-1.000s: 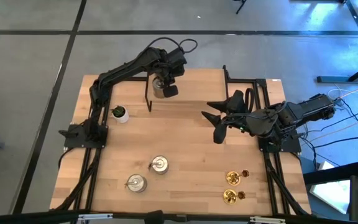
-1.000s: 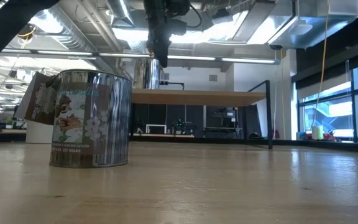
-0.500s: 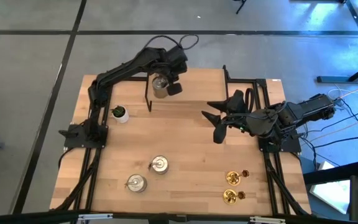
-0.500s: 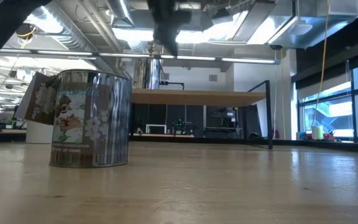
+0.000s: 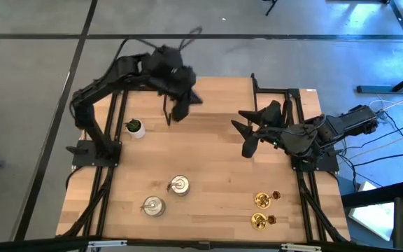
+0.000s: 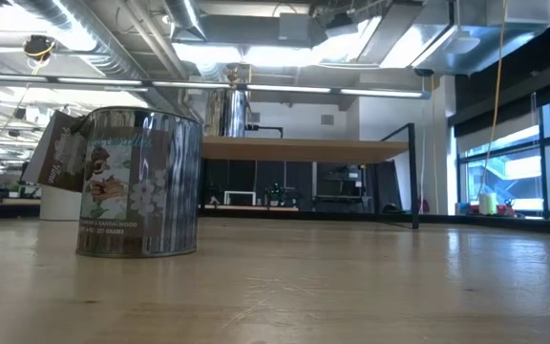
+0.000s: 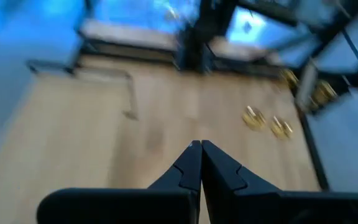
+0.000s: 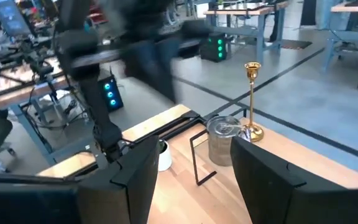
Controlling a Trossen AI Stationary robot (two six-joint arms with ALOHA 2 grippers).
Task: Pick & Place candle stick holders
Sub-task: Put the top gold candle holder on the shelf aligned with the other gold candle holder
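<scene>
the left gripper (image 5: pixel 180 110), fingers together and empty, hangs nearer the two silvery holders (image 5: pixel 179 185) down the bench (image 5: pixel 215 175) than the half-open right gripper (image 5: pixel 247 136).

Left arm (image 5: pixel 128 70) smeared by motion blur, upper left of the high view; its gripper (image 5: pixel 180 108) hides the raised shelf's candle stick holders beneath it.

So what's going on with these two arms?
Candle stick holders are going onto the raised shelf at the table's rear. A silvery holder and a tall gold holder stand there. The left gripper hangs nearby, jaws shut and empty; the right gripper waits, open. Two more silvery ones and two gold ones sit at the front.
</scene>
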